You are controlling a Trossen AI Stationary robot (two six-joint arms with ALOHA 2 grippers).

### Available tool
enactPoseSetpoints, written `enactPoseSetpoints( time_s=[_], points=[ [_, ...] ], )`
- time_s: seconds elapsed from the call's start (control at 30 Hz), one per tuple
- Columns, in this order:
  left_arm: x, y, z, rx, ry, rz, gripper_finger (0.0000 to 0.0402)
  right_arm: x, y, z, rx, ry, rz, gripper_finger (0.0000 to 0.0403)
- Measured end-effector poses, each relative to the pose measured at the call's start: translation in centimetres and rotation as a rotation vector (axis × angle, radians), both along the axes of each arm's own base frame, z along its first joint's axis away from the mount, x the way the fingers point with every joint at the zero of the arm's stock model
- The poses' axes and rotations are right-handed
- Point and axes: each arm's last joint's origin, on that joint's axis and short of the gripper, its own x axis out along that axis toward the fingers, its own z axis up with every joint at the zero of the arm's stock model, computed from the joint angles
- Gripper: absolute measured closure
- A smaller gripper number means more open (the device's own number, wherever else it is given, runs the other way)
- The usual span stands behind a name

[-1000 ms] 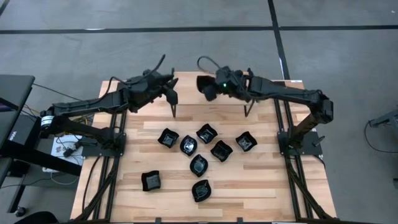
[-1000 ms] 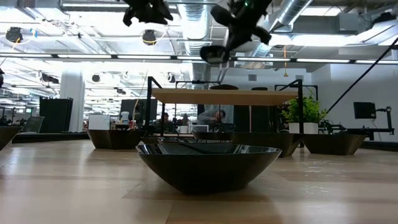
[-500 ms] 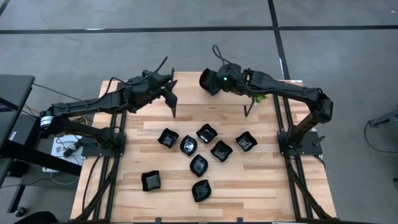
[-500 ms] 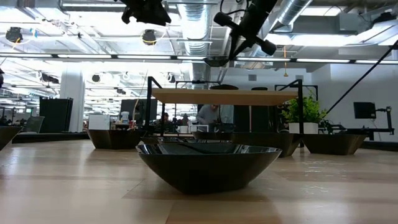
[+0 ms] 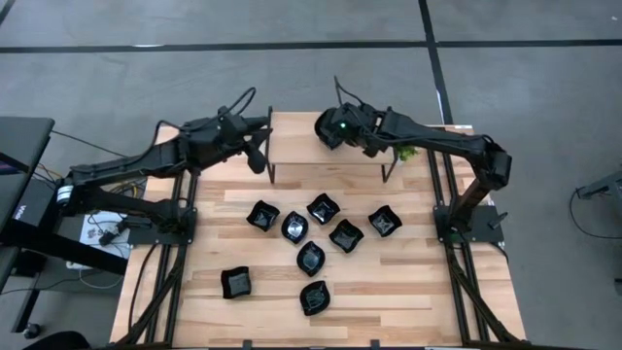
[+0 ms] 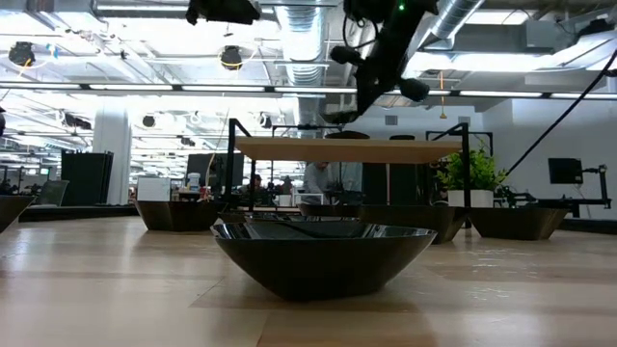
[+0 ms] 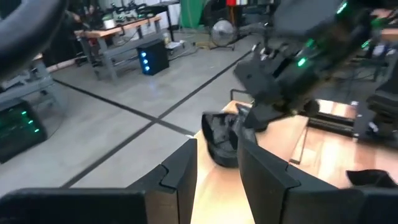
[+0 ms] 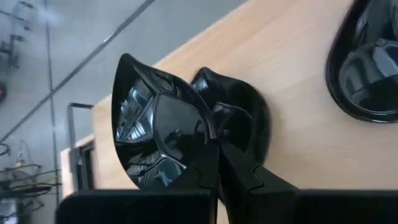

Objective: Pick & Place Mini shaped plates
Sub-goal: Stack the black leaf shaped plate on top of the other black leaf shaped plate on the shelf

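pinching a glossy black mini plate (image 8: 163, 134) by its rim, the right tool (image 8: 217, 163) sits over the raised wooden shelf (image 5: 301, 141) at the far edge of the table (image 5: 408, 292); its two fingers are pressed together on the rim. right wrist view is the only one showing the grip itself: plate tilted on edge, its back against a second dark plate (image 8: 239, 121) lying on the shelf, and part of a third plate (image 8: 367, 81) off to one side. can't tell from it whether the held plate touches the wood.

high view shows the layout instead: right tool (image 5: 330, 128) at the shelf's far side, left tool (image 5: 255, 156) at the shelf's left end, clear of it. eight plates (image 5: 311, 258) lie loose on the table below the shelf, one (image 5: 236, 283) set apart toward the left, the rest clustered mid-table. a small green plant (image 5: 406, 152) peeks out under the right arm.

left wrist view adds the left fingers (image 7: 180, 171): spread, nothing between them, with the right tool and its plate (image 7: 219, 138) beyond the gap.

low view gives height: shelf (image 6: 352, 148) stands on thin black legs, right tool (image 6: 342, 114) just above its top, left arm up at the frame's edge. one plate (image 6: 323, 255) fills the foreground, others (image 6: 178, 214) behind it; plant (image 6: 468, 173) stands to the right of the shelf.
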Motion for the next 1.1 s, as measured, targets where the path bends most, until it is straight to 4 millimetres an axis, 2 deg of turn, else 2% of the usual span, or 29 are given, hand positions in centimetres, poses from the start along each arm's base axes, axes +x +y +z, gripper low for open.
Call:
enactPoseSetpoints(
  time_s=[0.17,0.5,0.7,0.87,1.0,1.1],
  points=[
    [-0.7,0.1,-1.7,0.004,-0.007,-0.074,0.0284,-0.6,-0.7,-0.4,0.062,0.026,-0.008,0.0403],
    [-3.8,-0.2,-4.3,0.043,-0.192,-0.178,0.0284,-1.0,-1.3,-0.6,0.085,0.036,-0.012,0.0403],
    [-5.1,-0.6,-6.6,0.04,-0.213,-0.322,0.0284,-1.1,-1.5,-0.6,0.098,0.032,-0.004,0.0403],
    [-5.4,-0.9,-8.4,0.013,-0.181,-0.428,0.0284,-1.2,-1.9,-0.6,0.082,0.043,-0.004,0.0403],
    [-5.4,-0.9,-9.3,-0.004,-0.166,-0.433,0.0284,-1.2,-2.2,-0.6,0.083,0.028,-0.006,0.0403],
    [-5.4,-0.9,-9.6,-0.01,-0.158,-0.433,0.0284,-0.6,-2.4,-1.4,0.09,0.049,0.0,0.0403]
  ],
)
